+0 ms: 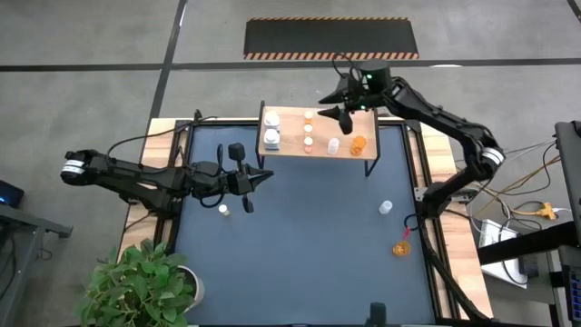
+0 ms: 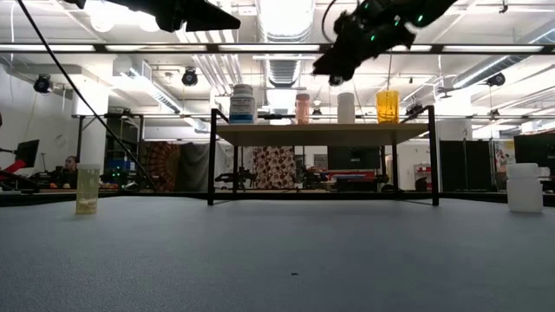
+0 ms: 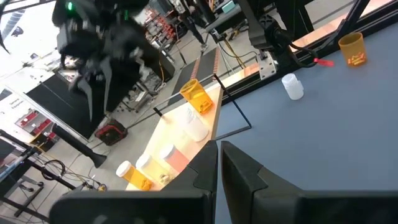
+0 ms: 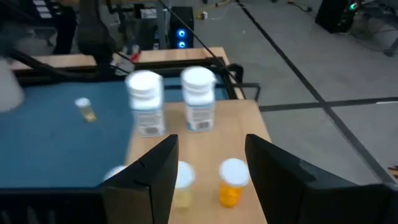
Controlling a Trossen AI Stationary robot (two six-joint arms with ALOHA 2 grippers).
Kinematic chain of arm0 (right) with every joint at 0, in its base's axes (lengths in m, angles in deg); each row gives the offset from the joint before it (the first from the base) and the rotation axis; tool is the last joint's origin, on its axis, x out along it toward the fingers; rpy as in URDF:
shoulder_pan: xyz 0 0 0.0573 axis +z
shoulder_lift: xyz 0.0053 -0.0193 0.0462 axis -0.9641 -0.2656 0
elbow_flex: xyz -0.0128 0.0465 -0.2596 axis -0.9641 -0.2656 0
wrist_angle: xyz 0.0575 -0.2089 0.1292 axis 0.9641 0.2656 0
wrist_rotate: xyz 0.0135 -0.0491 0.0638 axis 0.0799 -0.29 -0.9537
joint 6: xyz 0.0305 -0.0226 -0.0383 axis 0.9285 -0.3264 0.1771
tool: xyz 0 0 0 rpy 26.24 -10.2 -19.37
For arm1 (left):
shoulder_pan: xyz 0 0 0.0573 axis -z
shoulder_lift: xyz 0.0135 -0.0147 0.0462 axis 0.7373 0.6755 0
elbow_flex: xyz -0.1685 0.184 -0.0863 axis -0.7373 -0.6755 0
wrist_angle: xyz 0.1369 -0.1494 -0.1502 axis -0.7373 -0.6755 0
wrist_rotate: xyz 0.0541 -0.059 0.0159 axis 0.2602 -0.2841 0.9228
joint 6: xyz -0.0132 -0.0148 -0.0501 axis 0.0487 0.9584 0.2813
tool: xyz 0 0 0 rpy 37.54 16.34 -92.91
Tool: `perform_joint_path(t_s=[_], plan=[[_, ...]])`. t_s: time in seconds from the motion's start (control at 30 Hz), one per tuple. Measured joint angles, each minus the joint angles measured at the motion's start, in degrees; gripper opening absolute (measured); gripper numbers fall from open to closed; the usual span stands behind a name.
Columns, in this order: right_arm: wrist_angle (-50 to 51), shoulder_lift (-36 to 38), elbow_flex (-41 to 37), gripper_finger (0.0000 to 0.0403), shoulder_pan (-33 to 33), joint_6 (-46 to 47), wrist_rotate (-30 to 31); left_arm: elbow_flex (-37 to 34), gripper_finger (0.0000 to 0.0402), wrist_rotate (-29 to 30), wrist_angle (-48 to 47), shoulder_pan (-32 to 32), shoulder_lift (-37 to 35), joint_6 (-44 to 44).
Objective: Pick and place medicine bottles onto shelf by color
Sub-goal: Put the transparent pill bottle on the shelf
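My right pincer [image 1: 341,111] hangs above the far edge of the shelf [image 1: 281,145], its fingers spread and gripping nothing, so I judge a placing step just finished and the next pick is due. My left pincer [image 1: 263,177] waits clenched and empty over the dark blue tabletop [image 1: 300,254], just in front of the shelf's left end.

On the light-wood shelf stand the sorted medicine bottles: two larger white labelled bottles [image 4: 171,99] at the left end, a short row of small white-capped ones [image 1: 309,129] toward the middle, a clear whitish bottle [image 1: 333,144] beside them, and an uncapped orange bottle [image 1: 358,143] nearest the right end. I cannot read what, if anything, is inside any of them.

Three bottles remain off the shelf: a small pale yellowish one [image 1: 222,210] near the tabletop's left edge, a white one [image 1: 386,207] toward the right edge, and an orange one [image 1: 400,247] standing on the mat near the right edge.

For my right arm the next move would call for lifting clear of the shelf without brushing the standing bottles, then swinging back toward the right edge to reach the white or orange bottle. Both are tiny against my fingers, so the approach needs careful centring.
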Motion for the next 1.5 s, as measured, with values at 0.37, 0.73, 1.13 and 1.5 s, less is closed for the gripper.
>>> perform_joint_path(t_s=[0.37, 0.73, 1.13, 1.5], plan=[[14.5, 11.9, -3.0, 0.0153, 11.6, 2.8, -0.1, 0.0, 0.0002, 0.0, 0.0, 0.0, 0.0, 3.8], [21.5, 16.0, -7.4, 0.0145, 26.3, 18.5, -0.1, -0.1, 0.0002, 0.0, 0.0, 0.0, 0.4, 9.1], [40.3, 15.9, -13.7, 0.0146, 38.5, 50.0, 7.0, 0.0, 0.0002, -0.1, 0.0, 0.0, 0.4, 9.1], [58.4, 15.9, -21.3, 0.0153, 44.8, 68.0, 22.8, 0.0, 0.0002, -0.1, 0.0, 0.0, 0.4, 8.6]])
